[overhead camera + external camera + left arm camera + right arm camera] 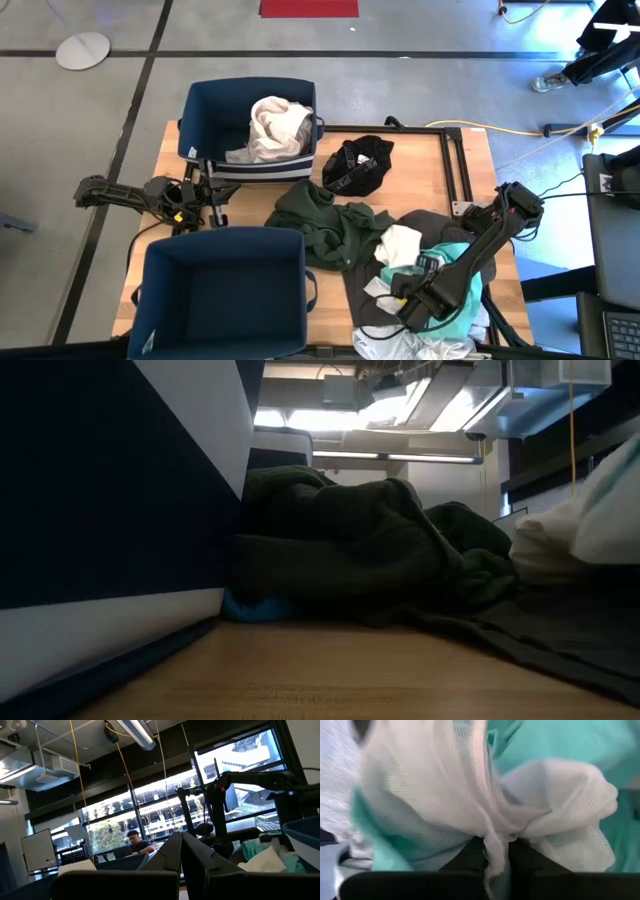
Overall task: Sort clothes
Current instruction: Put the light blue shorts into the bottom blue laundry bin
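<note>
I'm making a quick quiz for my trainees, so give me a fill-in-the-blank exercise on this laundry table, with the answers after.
1. The right gripper is pinching a white mesh cloth that lies on a ____ coloured garment.
2. The far bin holds ____ clothes, while the near bin holds nothing.
3. The black garment lies on the ____, outside both bins.
4. The dark green garment lies between the near bin and the ____ arm.

Missing words: teal; white; table; right
</note>
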Controlling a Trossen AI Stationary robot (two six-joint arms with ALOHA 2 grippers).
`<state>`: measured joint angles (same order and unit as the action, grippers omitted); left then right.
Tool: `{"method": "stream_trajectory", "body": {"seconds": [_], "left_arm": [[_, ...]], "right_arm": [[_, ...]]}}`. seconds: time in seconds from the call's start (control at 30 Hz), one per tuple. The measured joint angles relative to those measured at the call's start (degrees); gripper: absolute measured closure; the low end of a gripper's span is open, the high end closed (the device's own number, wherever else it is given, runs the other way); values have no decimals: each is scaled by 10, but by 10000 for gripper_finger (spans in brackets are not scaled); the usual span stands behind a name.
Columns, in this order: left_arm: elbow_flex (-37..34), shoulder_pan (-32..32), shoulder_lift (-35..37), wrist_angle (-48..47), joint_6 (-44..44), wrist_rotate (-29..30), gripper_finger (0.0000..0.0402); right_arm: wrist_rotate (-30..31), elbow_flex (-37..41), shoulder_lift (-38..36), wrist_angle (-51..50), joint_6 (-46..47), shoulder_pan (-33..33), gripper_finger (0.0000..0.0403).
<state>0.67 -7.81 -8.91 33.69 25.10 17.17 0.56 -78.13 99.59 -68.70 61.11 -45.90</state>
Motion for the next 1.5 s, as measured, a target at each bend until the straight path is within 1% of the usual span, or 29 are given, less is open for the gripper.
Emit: {"method": "stream_trajectory", "body": {"seconds": [0.13, 0.23, 0.43, 0.63, 0.7, 0.83, 1.03, 1.1, 1.2, 1.37, 1.5], "left_arm": [[0, 0, 0, 0, 0, 0, 402], [0, 0, 0, 0, 0, 0, 402], [0, 0, 0, 0, 8, 0, 402], [0, 0, 0, 0, 9, 0, 402], [0, 0, 0, 0, 9, 0, 402], [0, 0, 0, 0, 9, 0, 402], [0, 0, 0, 0, 9, 0, 402], [0, 0, 0, 0, 9, 0, 402], [0, 0, 0, 0, 9, 0, 402], [0, 0, 0, 0, 9, 0, 402], [0, 0, 0, 0, 9, 0, 402]], "right_arm": [[34, -64, 0, -50, -25, 8, 384], [70, -122, 0, -90, -39, 11, 385], [175, -241, 0, -171, -47, 22, 376], [267, -336, 0, -214, -90, 25, 384], [304, -359, 0, -213, -110, 30, 383], [355, -395, -1, -212, -149, 47, 376], [407, -432, -1, -208, -213, 93, 380], [418, -447, -1, -194, -240, 109, 379], [430, -466, -1, -147, -296, 131, 378], [433, -499, -1, -40, -414, 158, 378], [431, -510, -1, 73, -514, 172, 376]]}}
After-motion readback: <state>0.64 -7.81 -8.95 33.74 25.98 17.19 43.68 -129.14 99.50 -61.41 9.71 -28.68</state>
